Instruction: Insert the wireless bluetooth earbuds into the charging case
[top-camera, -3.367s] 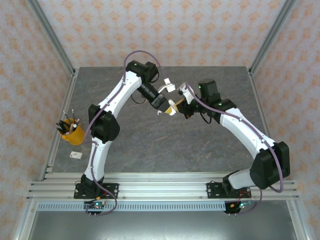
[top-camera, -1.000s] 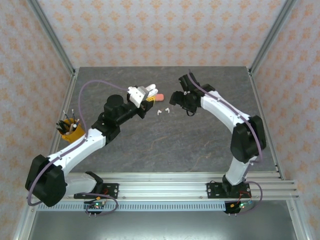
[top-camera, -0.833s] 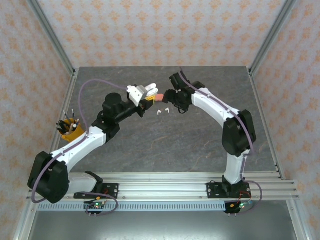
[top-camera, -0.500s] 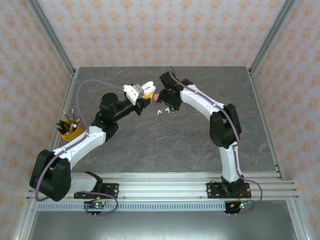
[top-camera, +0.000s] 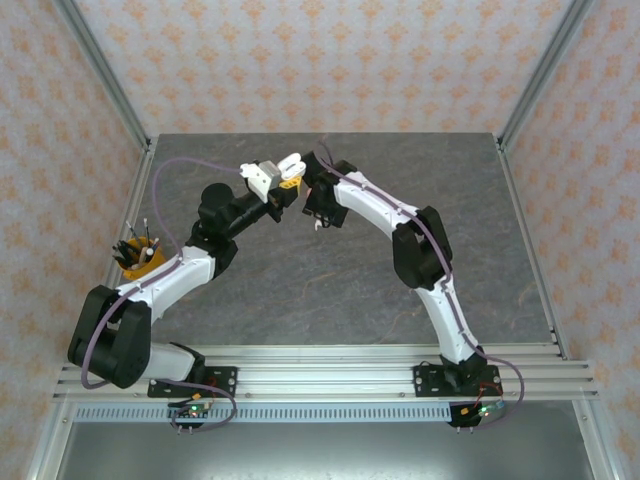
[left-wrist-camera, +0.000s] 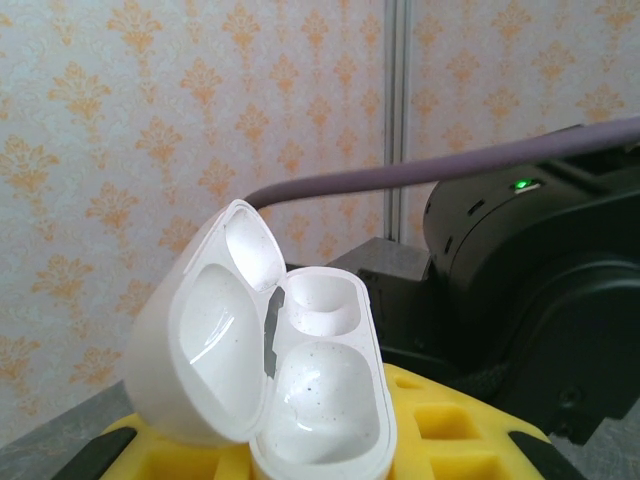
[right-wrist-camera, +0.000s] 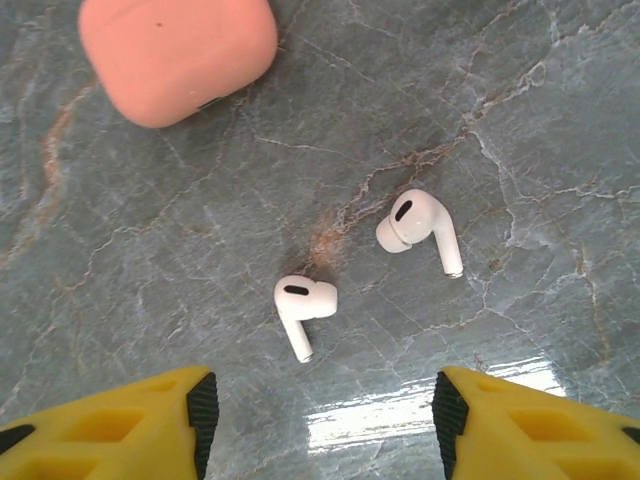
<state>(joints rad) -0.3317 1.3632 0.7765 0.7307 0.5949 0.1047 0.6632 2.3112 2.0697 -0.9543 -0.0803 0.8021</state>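
Observation:
The white charging case (left-wrist-camera: 322, 392) sits with its lid (left-wrist-camera: 200, 345) flipped open and both wells bare, and my left gripper (left-wrist-camera: 320, 450) is shut on it between yellow fingers. From above, that left gripper (top-camera: 283, 172) holds the case up at the table's back middle. Two white earbuds lie on the grey stone: one (right-wrist-camera: 303, 303) just ahead of my right gripper (right-wrist-camera: 320, 420), the other (right-wrist-camera: 418, 225) farther right. The right gripper is open, its yellow fingers (right-wrist-camera: 190, 415) wide apart with nothing between them. From above, the right gripper (top-camera: 320, 207) hangs right beside the left one.
A closed coral-pink case (right-wrist-camera: 178, 50) lies on the stone beyond the earbuds, up-left in the right wrist view. A yellow cup of pens (top-camera: 140, 262) stands at the table's left edge. The grey table (top-camera: 320, 290) is walled by patterned panels.
My right arm has swung left to hang over the two white earbuds, and its jaws have opened. My left gripper has drifted slightly back and left with the open case.

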